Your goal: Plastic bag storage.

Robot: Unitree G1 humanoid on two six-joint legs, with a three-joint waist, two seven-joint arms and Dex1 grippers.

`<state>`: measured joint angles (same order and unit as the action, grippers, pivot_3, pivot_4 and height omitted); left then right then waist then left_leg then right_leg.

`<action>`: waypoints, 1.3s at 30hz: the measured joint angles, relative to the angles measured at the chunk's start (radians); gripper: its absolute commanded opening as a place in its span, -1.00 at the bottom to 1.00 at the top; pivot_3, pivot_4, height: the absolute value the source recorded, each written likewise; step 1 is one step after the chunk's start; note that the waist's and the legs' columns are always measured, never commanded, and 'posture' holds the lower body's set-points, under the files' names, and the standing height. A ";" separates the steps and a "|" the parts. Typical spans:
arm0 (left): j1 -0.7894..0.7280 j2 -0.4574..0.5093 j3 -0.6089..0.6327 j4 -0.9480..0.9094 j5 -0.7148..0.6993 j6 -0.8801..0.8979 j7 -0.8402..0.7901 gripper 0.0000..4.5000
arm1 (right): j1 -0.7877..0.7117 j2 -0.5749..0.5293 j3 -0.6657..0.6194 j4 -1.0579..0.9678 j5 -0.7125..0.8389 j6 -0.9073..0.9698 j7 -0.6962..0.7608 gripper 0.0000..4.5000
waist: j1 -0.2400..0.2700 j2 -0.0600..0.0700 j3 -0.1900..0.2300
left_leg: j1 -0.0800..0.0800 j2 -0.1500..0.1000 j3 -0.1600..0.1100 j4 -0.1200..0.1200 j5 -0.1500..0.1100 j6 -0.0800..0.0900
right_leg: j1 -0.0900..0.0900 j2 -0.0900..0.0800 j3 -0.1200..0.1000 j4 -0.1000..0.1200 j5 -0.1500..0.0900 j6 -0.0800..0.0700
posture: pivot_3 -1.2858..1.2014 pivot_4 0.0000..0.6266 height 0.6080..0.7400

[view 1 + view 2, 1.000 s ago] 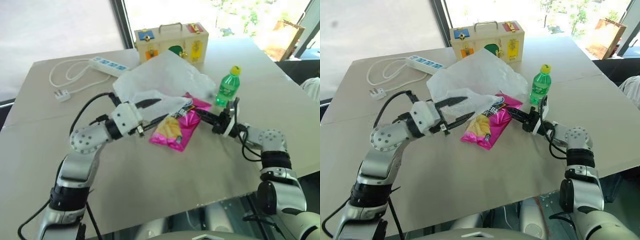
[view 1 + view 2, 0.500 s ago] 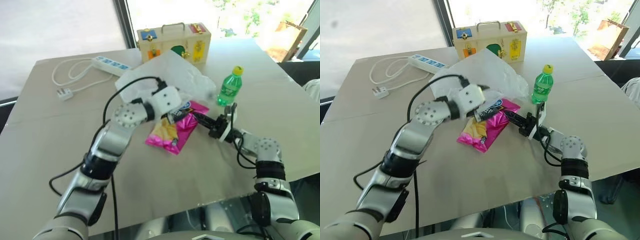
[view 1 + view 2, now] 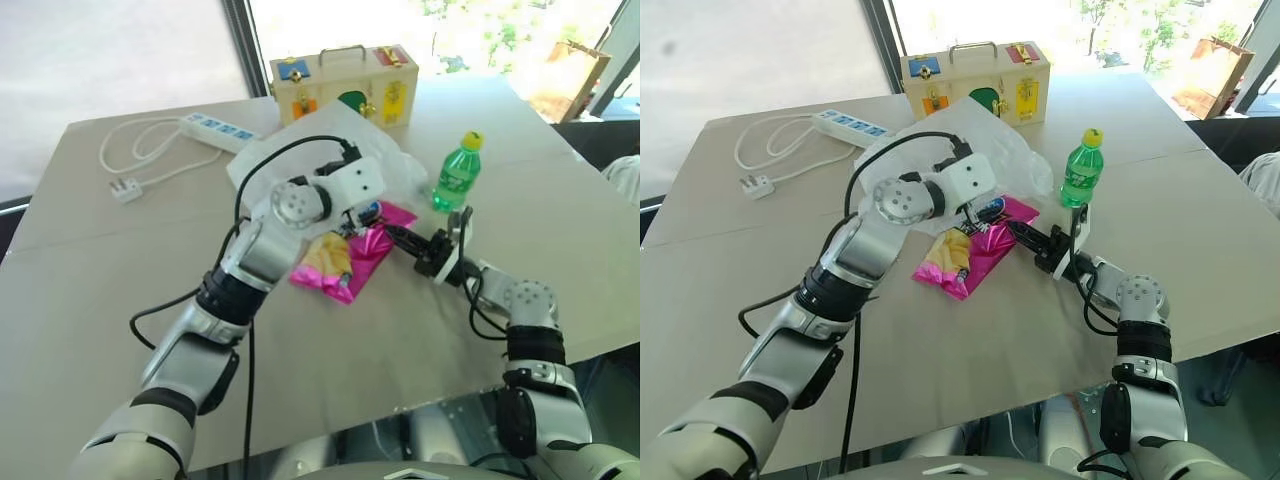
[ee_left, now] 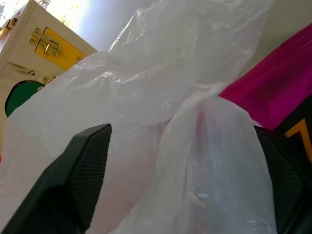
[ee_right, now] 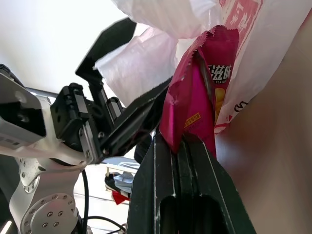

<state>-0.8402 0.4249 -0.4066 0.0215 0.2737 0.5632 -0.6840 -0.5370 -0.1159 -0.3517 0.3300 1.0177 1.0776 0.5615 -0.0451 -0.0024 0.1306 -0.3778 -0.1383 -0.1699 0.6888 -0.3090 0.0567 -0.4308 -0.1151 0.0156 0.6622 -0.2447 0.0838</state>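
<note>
- Right hand (image 5: 187, 141) pinches the chips packet (image 3: 340, 262) corner closed; keep it steady.
- Left hand (image 4: 180, 161), fingers apart around the plastic bag (image 4: 161, 87), should close squarely on the film.

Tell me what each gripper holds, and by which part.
The right gripper is shut on the end edge of the shiny pink chips packet. The left gripper straddles a bunched fold of the translucent white plastic bag, fingers spread, not clamped.
</note>
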 measured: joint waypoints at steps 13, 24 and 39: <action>0.131 -0.078 0.199 -0.107 -0.125 0.078 0.054 -0.96 | 0.000 0.012 0.002 0.000 -0.003 -0.019 -0.002 -1.00 | -0.001 0.000 0.000 | 0.000 0.000 0.000 0.000 0.000 0.000 | 0.000 0.000 0.000 0.000 0.000 0.000 | 0.03 -0.52 1.00; 0.626 0.047 0.504 -0.311 -0.400 -0.273 -0.039 -0.96 | -0.015 0.006 -0.008 0.017 0.001 0.002 -0.008 -1.00 | 0.002 0.000 0.000 | 0.001 0.000 0.001 0.000 0.000 0.000 | 0.000 0.000 0.000 -0.002 0.000 0.000 | 0.03 -0.52 1.00; 0.891 0.200 0.482 -0.337 -0.367 -0.814 -0.190 -0.96 | -0.268 -0.077 -0.084 0.330 -0.025 -0.030 -0.010 -1.00 | 0.002 0.001 0.000 | 0.002 0.000 0.003 -0.003 0.000 0.000 | 0.000 0.000 0.001 -0.003 0.000 0.000 | 0.03 -0.52 1.00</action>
<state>0.0509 0.6247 0.0751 -0.3154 -0.0938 -0.2510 -0.8742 -0.8046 -0.1929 -0.4353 0.6599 0.9925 1.0480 0.5511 -0.0429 -0.0015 0.1302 -0.3755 -0.1378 -0.1665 0.6862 -0.3090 0.0565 -0.4307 -0.1149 0.0162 0.6588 -0.2447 0.0835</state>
